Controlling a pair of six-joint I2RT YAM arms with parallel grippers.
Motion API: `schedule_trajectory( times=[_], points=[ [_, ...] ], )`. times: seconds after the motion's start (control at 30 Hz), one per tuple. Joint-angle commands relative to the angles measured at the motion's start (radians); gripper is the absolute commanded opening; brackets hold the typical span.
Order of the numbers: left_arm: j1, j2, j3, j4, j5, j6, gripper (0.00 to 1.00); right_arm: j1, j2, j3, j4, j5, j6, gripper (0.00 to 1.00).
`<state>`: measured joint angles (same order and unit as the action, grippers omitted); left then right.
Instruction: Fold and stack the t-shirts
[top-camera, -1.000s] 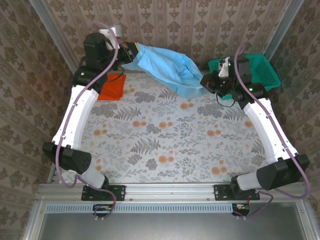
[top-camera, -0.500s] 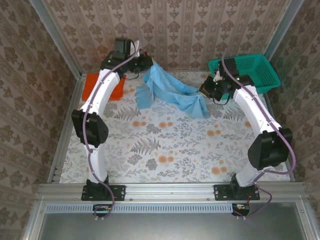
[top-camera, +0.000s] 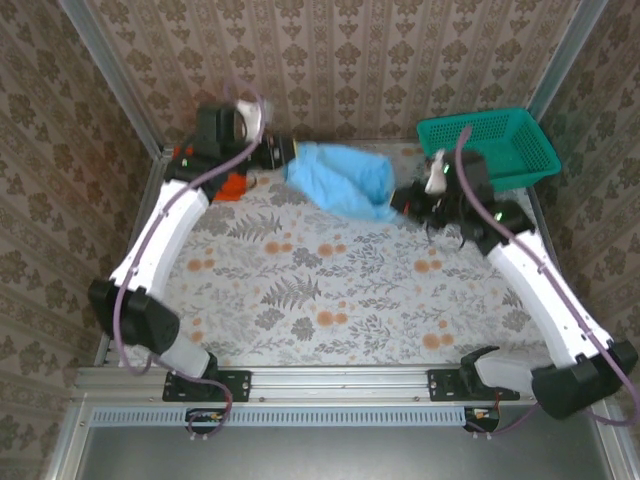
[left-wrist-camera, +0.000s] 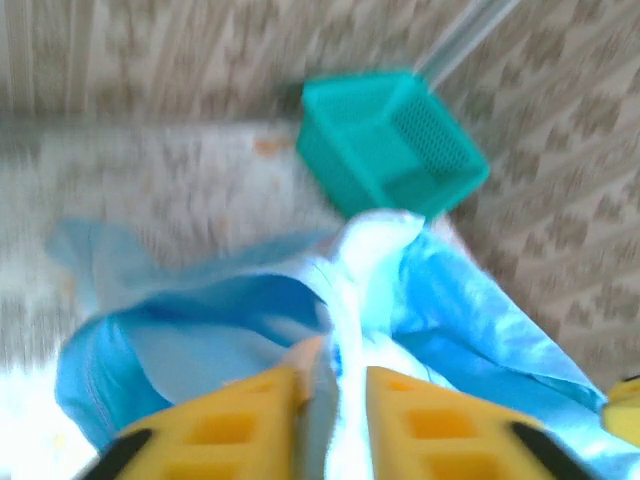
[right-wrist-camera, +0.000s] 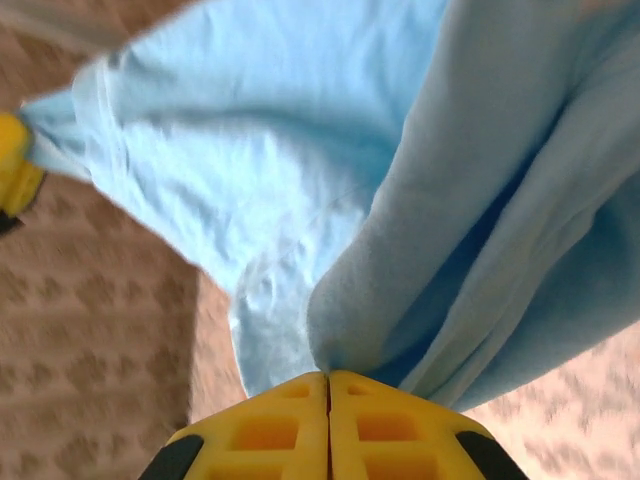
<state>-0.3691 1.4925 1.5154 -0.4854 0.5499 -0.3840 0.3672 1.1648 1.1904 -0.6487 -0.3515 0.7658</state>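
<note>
Status: early stage. I count one shirt folded and no stack begun. The table (top-camera: 330, 300) lies beneath both sets of jaws. The light blue t-shirt (top-camera: 340, 178) is lifted off it (bunched, not spread flat). It is strung from the left gripper (left-wrist-camera: 330, 380) across to the right gripper (right-wrist-camera: 328, 378), and its bulk sags between the two. The teal basket (top-camera: 475, 116) sits beyond and outboard of the right jaws, apart from the cloth. The orange t-shirt (top-camera: 233, 187) lies on the table behind and outboard of the left jaws. That arm covers most of it, but it is folded. Right jaws: pressed fully together, pinching a fold of blue cloth at their tips. Left jaws: narrowly apart, with a gathered ridge of the blue cloth running through the gap. I judge this a loose hold at best. Remaining work, in my judgement: lay the blue shirt flat, fold it, then stack the two.
</note>
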Motion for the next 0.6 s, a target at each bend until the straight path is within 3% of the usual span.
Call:
schedule_trajectory(
  times=[0.0, 0.03, 0.1, 0.17, 0.3, 0.47, 0.57],
  points=[
    [0.000, -0.099, -0.270, -0.033, -0.046, 0.084, 0.46, 0.042, -0.045, -0.290, -0.028, 0.043, 0.118, 0.14],
    [0.009, -0.130, -0.324, -0.053, -0.077, 0.098, 0.49, 0.041, -0.079, -0.361, -0.038, 0.048, 0.152, 0.22],
    [0.054, -0.192, -0.418, -0.072, -0.137, 0.097, 0.65, 0.021, -0.154, -0.435, -0.117, 0.118, 0.183, 0.56],
    [0.108, -0.219, -0.458, -0.075, -0.146, 0.068, 0.71, -0.012, -0.223, -0.440, -0.162, 0.176, 0.184, 0.73],
    [0.146, -0.156, -0.441, -0.061, -0.136, 0.018, 0.80, -0.098, -0.245, -0.403, -0.189, 0.263, 0.190, 0.74],
    [0.120, 0.068, -0.309, -0.142, -0.179, -0.024, 0.75, -0.136, -0.051, -0.344, -0.122, 0.231, 0.118, 0.66],
    [0.073, 0.190, -0.229, -0.190, -0.229, -0.056, 0.73, -0.152, 0.086, -0.280, -0.170, 0.295, 0.054, 0.62]
  ],
)
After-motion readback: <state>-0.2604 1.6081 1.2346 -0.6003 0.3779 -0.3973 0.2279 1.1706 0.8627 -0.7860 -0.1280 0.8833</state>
